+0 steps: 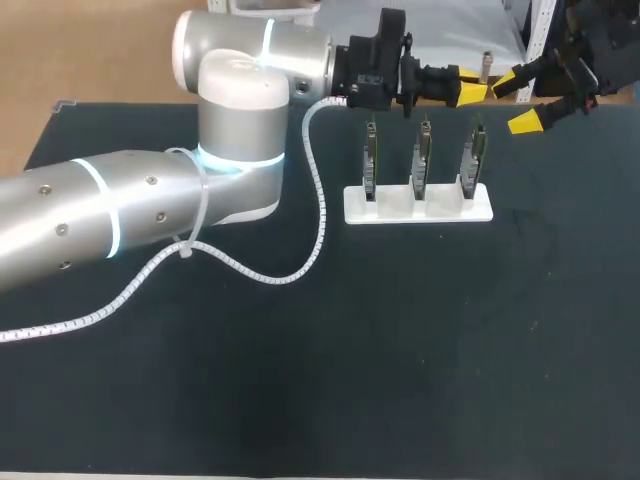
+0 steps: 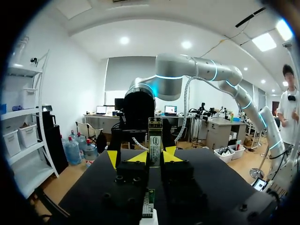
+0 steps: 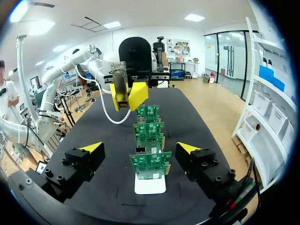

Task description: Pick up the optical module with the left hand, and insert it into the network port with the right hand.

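Observation:
The optical module (image 2: pixel 154 138), a slim metal stick with a label, stands upright between my left gripper's (image 2: pixel 153 157) yellow tips, which are shut on it. In the head view that left gripper (image 1: pixel 472 92) hovers over the back of the table, above the rightmost of three green circuit boards (image 1: pixel 472 160) held upright in a white stand (image 1: pixel 418 208). My right gripper (image 1: pixel 515 103) hangs at the far right, facing the left one, wide open and empty. In the right wrist view the right gripper (image 3: pixel 140 151) straddles the row of boards (image 3: pixel 150 164), with the module (image 3: pixel 121 86) ahead.
The table is a black mat (image 1: pixel 400 350). My left arm's white spiral cable (image 1: pixel 320 190) loops down over the mat just left of the stand. The left arm's thick silver links (image 1: pixel 235 150) cover the back left of the table.

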`<state>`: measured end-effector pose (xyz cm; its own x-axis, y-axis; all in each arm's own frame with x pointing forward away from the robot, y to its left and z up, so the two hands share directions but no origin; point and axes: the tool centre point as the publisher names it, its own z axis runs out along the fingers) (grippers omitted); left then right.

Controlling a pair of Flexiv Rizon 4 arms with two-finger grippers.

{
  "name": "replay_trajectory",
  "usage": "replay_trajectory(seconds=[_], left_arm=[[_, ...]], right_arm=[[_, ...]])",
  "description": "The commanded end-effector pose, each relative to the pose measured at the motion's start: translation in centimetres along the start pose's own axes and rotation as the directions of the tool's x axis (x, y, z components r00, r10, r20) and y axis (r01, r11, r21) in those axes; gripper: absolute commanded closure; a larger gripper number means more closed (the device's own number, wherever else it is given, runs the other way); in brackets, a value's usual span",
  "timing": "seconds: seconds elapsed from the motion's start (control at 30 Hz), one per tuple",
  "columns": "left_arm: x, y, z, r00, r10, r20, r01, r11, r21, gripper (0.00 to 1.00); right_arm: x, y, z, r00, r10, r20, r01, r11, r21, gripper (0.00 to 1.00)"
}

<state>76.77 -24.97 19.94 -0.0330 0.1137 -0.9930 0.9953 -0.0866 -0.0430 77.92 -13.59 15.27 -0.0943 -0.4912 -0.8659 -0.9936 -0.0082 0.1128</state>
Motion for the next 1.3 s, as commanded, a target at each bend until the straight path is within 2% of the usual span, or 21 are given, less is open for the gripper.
replay_trajectory(seconds=[0.03,0.37,0.63,0.87,1.3], left_arm=[[0.0,0.5,0.5,1.0,-0.004,-0.004,0.004,1.0,-0.015,1.0],[0.4,0.1,0.9,1.0,0.009,-0.017,-0.01,0.998,-0.063,1.0],[1.2,-0.4,1.2,1.0,-0.01,-0.027,0.008,0.998,-0.069,1.0],[1.9,0.0,1.4,0.999,-0.049,-0.02,0.048,0.996,-0.075,1.0],[2.1,0.1,2.1,0.998,-0.056,-0.027,0.054,0.996,-0.073,1.0]], right_arm=[[0.0,0.2,0.0,1.0,-0.001,-0.001,0.001,1.0,0.006,0.0],[0.0,0.2,0.0,1.0,-0.001,-0.001,0.001,1.0,0.006,0.0],[0.0,0.2,0.0,1.0,-0.001,-0.001,0.001,1.0,0.006,0.0],[0.0,0.2,0.0,1.0,-0.001,-0.001,0.001,1.0,0.006,0.0],[0.0,0.2,0.0,1.0,-0.001,-0.001,0.001,1.0,0.006,0.0]])
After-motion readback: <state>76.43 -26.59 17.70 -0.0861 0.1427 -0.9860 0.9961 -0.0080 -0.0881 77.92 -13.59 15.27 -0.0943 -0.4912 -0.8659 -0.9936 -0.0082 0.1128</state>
